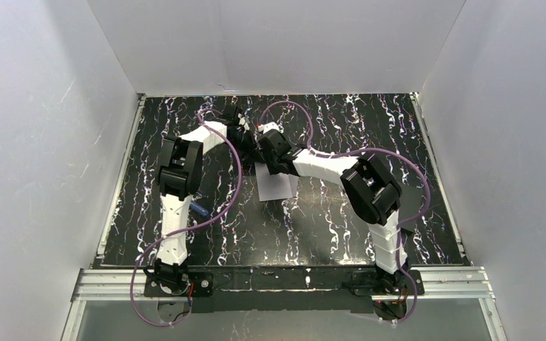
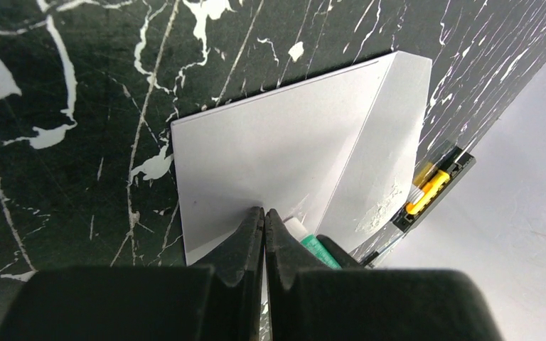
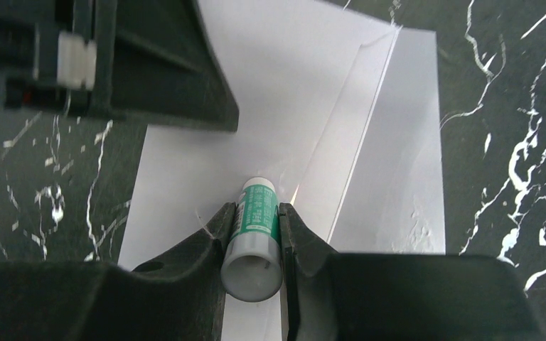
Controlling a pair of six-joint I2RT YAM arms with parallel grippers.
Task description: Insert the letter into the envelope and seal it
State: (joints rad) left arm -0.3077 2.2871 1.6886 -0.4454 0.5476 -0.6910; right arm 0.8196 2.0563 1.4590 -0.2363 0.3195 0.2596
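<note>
Two grippers meet over the pale lavender-grey paper envelope [image 3: 284,92], flat on the black white-veined table [image 3: 512,85]. My right gripper [image 3: 256,217] clamps a white, green-labelled glue stick [image 3: 257,206]; the left gripper [image 2: 264,217] is closed at the envelope's edge. Sealing, I judge: next, glue the open flap [image 3: 398,156], then fold. Its long axis runs away from my right wrist camera, with the flap on that view's right.
</note>
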